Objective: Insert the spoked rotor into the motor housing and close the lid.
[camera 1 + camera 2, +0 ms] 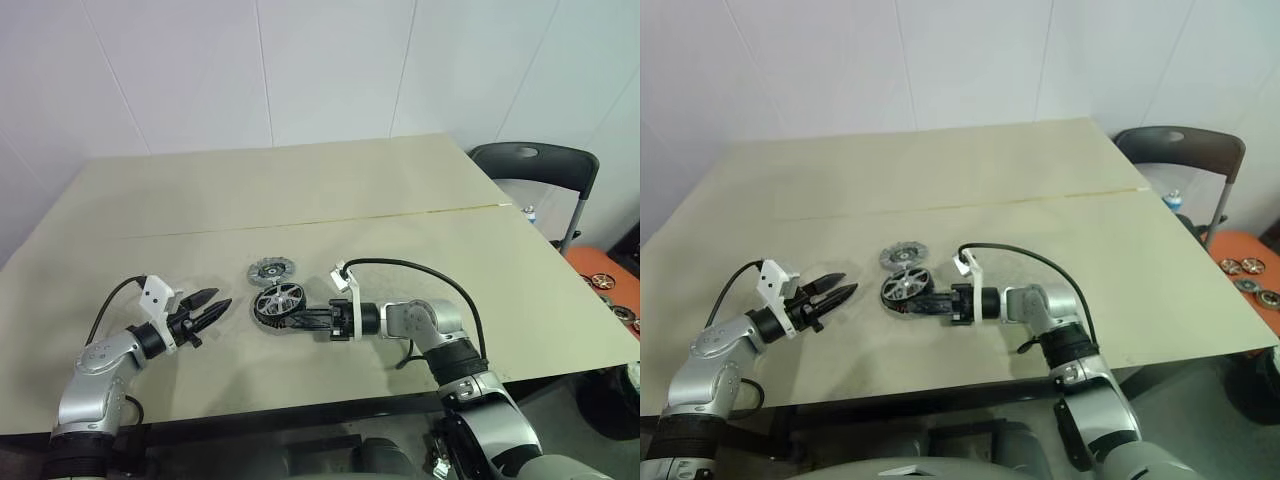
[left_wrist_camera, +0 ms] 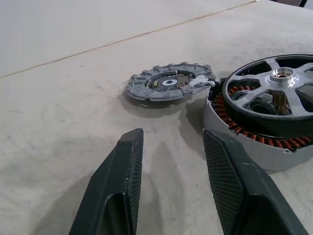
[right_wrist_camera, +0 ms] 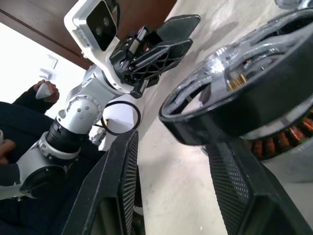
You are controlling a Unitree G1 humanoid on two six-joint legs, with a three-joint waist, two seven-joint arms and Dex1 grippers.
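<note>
The motor housing (image 2: 254, 147), with copper windings inside a grey wall, stands near the table's front middle. The spoked rotor (image 2: 274, 93), a black ring with silver spokes, rests tilted in the top of the housing. The lid (image 2: 168, 83), a notched grey disc, lies flat on the table just behind them. My left gripper (image 1: 220, 300) hovers open and empty to the left of the housing, a short gap away. My right gripper (image 1: 290, 320) points left at the housing from the right. It is open, and one of its fingers (image 3: 234, 191) sits close under the rotor's (image 3: 244, 98) rim.
The beige table (image 1: 300, 190) has a seam line across its middle. A dark chair (image 1: 535, 165) stands at the back right corner. Small parts lie on an orange mat (image 1: 600, 275) on the floor at the right. A person in dark sleeves (image 3: 19, 107) shows behind my left arm.
</note>
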